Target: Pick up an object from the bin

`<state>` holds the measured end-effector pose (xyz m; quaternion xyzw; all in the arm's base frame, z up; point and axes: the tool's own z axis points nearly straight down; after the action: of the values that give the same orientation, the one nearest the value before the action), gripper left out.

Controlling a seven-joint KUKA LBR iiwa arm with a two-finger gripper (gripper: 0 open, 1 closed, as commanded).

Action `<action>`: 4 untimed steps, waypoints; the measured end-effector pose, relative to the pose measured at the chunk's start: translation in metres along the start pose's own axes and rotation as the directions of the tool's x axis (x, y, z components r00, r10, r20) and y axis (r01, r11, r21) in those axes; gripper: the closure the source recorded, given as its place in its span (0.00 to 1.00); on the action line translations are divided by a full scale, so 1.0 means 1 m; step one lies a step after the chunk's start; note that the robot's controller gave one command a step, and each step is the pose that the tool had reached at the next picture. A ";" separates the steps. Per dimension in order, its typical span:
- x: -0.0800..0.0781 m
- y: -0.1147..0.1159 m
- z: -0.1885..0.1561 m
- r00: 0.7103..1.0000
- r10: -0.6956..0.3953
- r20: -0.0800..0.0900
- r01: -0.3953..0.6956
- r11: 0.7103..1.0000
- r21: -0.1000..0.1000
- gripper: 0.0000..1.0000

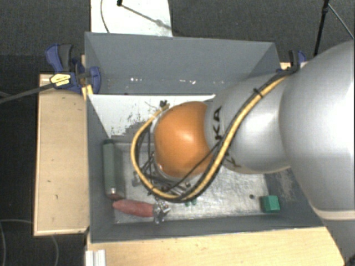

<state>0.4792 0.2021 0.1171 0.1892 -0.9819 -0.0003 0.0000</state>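
Note:
My gripper (161,210) pokes out as a small metal tip below the cable loops, low over the bin's front left floor. It is right at the right end of a dull red elongated thing (133,208), which lies flat along the front wall. A grey-green cylinder (112,169) with a brownish lower end lies lengthwise against the left wall, just above the red thing and left of the gripper. I cannot tell whether the gripper touches the red thing.
A small green block (270,204) sits in the front right corner. The arm with its orange dome and yellow and black cables hangs over the middle of the bin and hides the floor beneath.

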 end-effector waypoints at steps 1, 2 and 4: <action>0.000 0.000 0.000 1.000 0.002 0.000 -0.002 1.000 0.000 0.00; -0.008 0.002 0.046 0.996 0.089 0.001 -0.089 0.996 0.000 1.00; -0.003 -0.002 -0.003 0.998 0.055 -0.004 -0.055 0.999 0.000 1.00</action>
<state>0.4827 0.2017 0.1199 0.1624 -0.9867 0.0001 0.0021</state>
